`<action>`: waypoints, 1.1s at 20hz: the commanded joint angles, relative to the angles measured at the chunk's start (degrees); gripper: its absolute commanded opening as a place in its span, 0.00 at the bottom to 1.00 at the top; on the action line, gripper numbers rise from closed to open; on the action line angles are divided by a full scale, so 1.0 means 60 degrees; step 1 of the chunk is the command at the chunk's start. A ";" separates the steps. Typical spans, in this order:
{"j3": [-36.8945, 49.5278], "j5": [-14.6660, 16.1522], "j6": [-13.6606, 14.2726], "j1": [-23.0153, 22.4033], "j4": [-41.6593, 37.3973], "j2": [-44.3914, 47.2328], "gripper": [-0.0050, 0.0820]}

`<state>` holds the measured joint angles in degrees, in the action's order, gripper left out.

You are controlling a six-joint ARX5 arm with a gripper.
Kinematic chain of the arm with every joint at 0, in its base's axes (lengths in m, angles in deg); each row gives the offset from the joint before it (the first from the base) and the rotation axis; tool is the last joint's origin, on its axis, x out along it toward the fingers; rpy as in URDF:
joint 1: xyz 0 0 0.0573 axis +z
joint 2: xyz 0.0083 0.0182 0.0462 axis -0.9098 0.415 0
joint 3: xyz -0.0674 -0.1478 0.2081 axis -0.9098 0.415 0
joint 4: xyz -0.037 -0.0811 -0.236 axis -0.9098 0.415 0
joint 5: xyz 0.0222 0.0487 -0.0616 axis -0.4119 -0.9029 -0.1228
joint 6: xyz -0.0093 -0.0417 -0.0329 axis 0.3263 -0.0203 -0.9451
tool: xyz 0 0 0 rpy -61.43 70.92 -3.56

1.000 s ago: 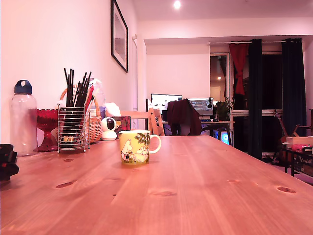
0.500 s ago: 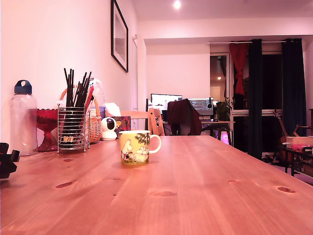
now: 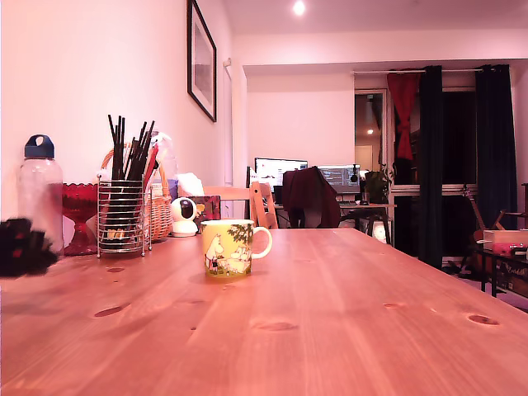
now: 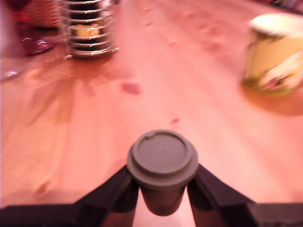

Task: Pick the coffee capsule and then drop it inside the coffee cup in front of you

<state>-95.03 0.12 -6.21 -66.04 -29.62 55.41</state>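
Item: capsule (image 4: 162,163), grey-brown, tapered, flat rimmed top facing the wrist camera. Location: between the two black fingers (image 4: 116,196) of the gripper (image 4: 162,198), which were closed against its body just under the rim; it was held upright, long axis vertical, above bare wood of the table (image 4: 94,142). Item: gripper, exterior view (image 3: 25,246), a blurred dark mass at that view's far left edge, low over the table; the capsule itself could not be made out there. Item: cup (image 3: 231,247), yellow, printed figures and foliage, white handle turned to the exterior view's right, standing upright on the table, mouth open upward, nothing visibly inside so far as either view showed. Relation governing the coming move: the cup (image 4: 274,52) lay ahead of the gripper and off to one side, well apart from it; in the exterior view it lay to the gripper's right, with clear tabletop between. Judgement: the pick looked complete; the carry to above the cup's mouth remained, with enough lift needed to clear the rim. Adjacent items, not of the task: wire holder (image 3: 124,216) with dark sticks, bottle (image 3: 39,194), red bowl (image 3: 78,210), all nearer the wall than the cup.
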 commanded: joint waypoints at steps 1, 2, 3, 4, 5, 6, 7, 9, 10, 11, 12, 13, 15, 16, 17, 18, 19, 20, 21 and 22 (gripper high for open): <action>-0.0047 0.0095 -0.0058 -0.0109 -0.0138 -0.0426 0.29; -0.0069 0.0208 -0.0138 -0.0175 -0.0127 -0.0539 0.29; -0.0113 0.0273 -0.0324 -0.0248 -0.0113 -0.0619 0.29; -0.0179 0.0346 -0.0342 -0.0342 -0.0109 -0.0678 0.29; -0.0277 0.0386 -0.0517 -0.0466 -0.0080 -0.0729 0.29; -0.0401 0.0495 -0.0586 -0.0586 -0.0040 -0.0736 0.28; -0.0543 0.0590 -0.0656 -0.0710 0.0015 -0.0736 0.29; -0.0976 0.0703 -0.0743 -0.1024 0.0404 -0.0736 0.29; -0.1202 0.0725 -0.0739 -0.1177 0.0652 -0.0736 0.29; -0.1439 0.0729 -0.0739 -0.1322 0.0900 -0.0736 0.29; -0.1723 0.0729 -0.0732 -0.1501 0.1166 -0.0736 0.29; -0.1978 0.0729 -0.0725 -0.1647 0.1439 -0.0736 0.29; -0.2514 0.0729 -0.0725 -0.1894 0.2040 -0.0736 0.29; -0.2779 0.0729 -0.0718 -0.2000 0.2269 -0.0736 0.29; -0.3031 0.0725 -0.0703 -0.2098 0.2616 -0.0736 0.29; -0.3257 0.0725 -0.0616 -0.2193 0.2849 -0.0736 0.29; -0.3504 0.0725 -0.0543 -0.2291 0.3111 -0.0736 0.29; -0.3723 0.0725 -0.0419 -0.2364 0.3355 -0.0736 0.29; -0.3898 0.0721 -0.0262 -0.2441 0.3617 -0.0736 0.29; -0.4036 0.0721 -0.0233 -0.2514 0.3792 -0.0736 0.29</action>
<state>-118.83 4.31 -8.28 -80.79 -7.44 51.25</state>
